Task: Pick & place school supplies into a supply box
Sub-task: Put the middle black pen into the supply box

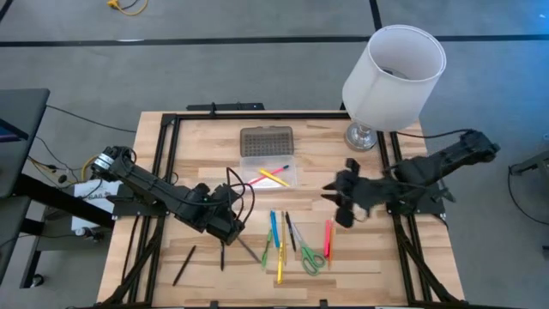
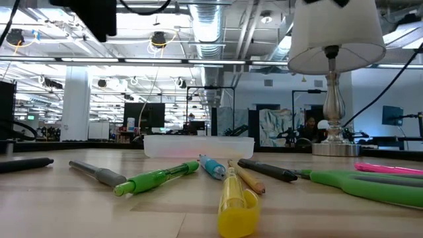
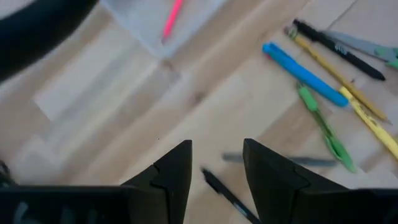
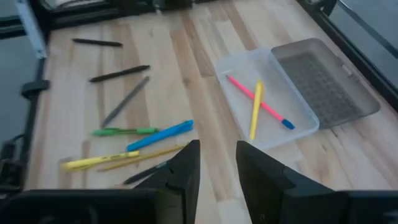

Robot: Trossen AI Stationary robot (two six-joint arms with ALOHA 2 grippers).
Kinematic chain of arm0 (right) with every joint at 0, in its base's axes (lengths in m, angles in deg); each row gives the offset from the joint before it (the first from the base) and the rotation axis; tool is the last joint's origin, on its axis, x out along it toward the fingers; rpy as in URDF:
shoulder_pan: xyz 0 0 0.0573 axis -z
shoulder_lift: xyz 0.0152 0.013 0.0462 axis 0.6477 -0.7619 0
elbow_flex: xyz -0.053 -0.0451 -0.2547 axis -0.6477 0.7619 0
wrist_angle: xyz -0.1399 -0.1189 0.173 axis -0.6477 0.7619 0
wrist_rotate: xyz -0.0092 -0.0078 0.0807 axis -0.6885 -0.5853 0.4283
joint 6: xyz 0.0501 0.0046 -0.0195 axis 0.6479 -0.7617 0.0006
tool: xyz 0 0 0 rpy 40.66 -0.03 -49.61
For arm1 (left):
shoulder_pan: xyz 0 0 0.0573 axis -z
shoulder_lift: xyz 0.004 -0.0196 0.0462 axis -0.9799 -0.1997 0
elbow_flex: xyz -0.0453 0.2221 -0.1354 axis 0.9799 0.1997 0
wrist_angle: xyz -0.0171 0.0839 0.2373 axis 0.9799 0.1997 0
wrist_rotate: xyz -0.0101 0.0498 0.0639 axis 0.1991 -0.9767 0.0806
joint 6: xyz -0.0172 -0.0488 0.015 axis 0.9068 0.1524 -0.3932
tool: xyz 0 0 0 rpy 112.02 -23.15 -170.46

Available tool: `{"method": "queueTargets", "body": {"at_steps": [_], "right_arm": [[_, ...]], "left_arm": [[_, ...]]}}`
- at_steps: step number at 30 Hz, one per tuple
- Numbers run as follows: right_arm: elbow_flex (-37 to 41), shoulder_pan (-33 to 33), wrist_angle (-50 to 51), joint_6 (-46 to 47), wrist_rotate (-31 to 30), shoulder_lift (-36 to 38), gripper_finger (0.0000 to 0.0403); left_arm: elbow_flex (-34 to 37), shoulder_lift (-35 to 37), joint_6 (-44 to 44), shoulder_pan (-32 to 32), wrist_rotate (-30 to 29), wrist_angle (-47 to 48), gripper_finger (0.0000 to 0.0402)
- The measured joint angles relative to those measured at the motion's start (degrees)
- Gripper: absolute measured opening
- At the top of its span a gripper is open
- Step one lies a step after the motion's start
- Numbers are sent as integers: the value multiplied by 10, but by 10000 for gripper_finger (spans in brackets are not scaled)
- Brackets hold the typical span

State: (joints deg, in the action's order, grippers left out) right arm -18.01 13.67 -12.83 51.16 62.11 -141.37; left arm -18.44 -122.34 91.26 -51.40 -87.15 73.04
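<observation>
The supply box (image 1: 268, 172) lies at the table's far middle. Its clear base holds a pink pen (image 4: 256, 98) and a yellow pen (image 4: 255, 112), and its grey lid (image 1: 266, 140) is folded open behind it. Loose supplies lie on the near half: blue pen (image 1: 274, 227), green pen (image 1: 266, 254), yellow pen (image 1: 280, 264), green-handled scissors (image 1: 311, 258), pink marker (image 1: 327, 239), grey pen (image 1: 249, 251) and black pens (image 1: 184, 264). My left gripper (image 1: 233, 220) hovers open over a black pen (image 3: 225, 191). My right gripper (image 1: 345, 202) hangs open and empty, right of the box.
A lamp with a white shade (image 1: 395, 73) stands on its metal foot (image 1: 362, 137) at the far right corner. Black frame rails (image 1: 163, 172) run along the table's left and right sides. Bare wood lies between the box and the loose pens.
</observation>
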Motion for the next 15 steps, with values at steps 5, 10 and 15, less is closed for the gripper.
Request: {"method": "queueTargets", "body": {"at_steps": [5, 10, 15], "right_arm": [[0, -81, 72, 78, -68, 36, 97], [0, -155, 154, 184, -148, 56, 97], [0, -202, 204, 247, -190, 60, 97]], "left_arm": [[30, 0, 92, 26, 37, -24, 139], [76, 0, 247, 61, 35, -72, 139], [133, 0, 359, 72, 37, -131, 139]]}}
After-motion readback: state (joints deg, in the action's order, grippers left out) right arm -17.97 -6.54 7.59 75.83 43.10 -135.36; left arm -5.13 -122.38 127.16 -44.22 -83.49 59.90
